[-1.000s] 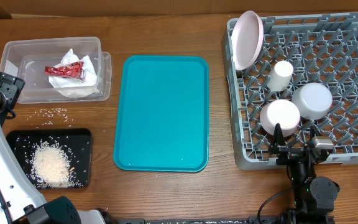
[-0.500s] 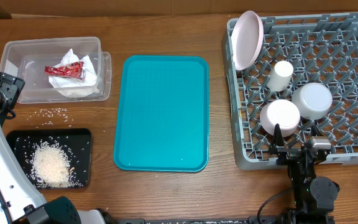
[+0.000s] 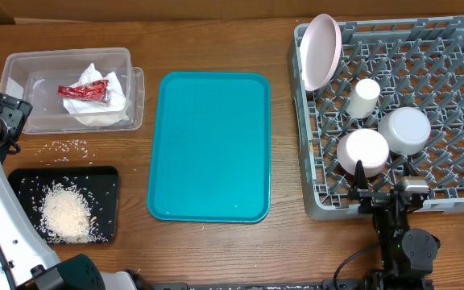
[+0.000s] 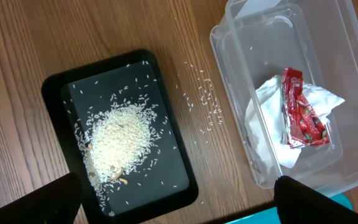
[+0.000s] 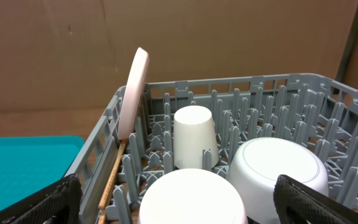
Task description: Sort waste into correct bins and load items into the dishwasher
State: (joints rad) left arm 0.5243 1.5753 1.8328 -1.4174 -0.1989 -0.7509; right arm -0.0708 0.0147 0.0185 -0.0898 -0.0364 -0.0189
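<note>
The clear tub (image 3: 22, 60) (image 4: 229, 56) holds a crumpled white napkin (image 3: 107, 109) (image 4: 263, 124) and a red wrapper (image 3: 84, 90) (image 4: 300, 109). Rice (image 3: 65, 213) (image 4: 120, 134) is heaped in the black tray (image 3: 22, 176) (image 4: 61, 81), with loose grains (image 3: 69, 146) (image 4: 204, 99) on the wood between the tray and the tub. In the grey dish rack (image 3: 441, 72) (image 5: 272, 99) a plate (image 3: 321, 52) (image 5: 134, 93) stands on edge. A cup (image 3: 363, 97) (image 5: 194, 137), a white bowl (image 3: 362, 151) (image 5: 191, 196) and a pale grey bowl (image 3: 404, 130) (image 5: 278, 171) sit upside down. My left gripper (image 4: 179, 208) hangs open high above the tray. My right gripper (image 3: 383, 179) (image 5: 182, 208) is open at the rack's near edge, empty.
A large teal serving tray (image 3: 209, 145) lies mid-table, its corner showing at the bottom of the left wrist view. A cardboard wall stands behind the rack. A wooden stick (image 5: 114, 177) leans along the rack's left wall.
</note>
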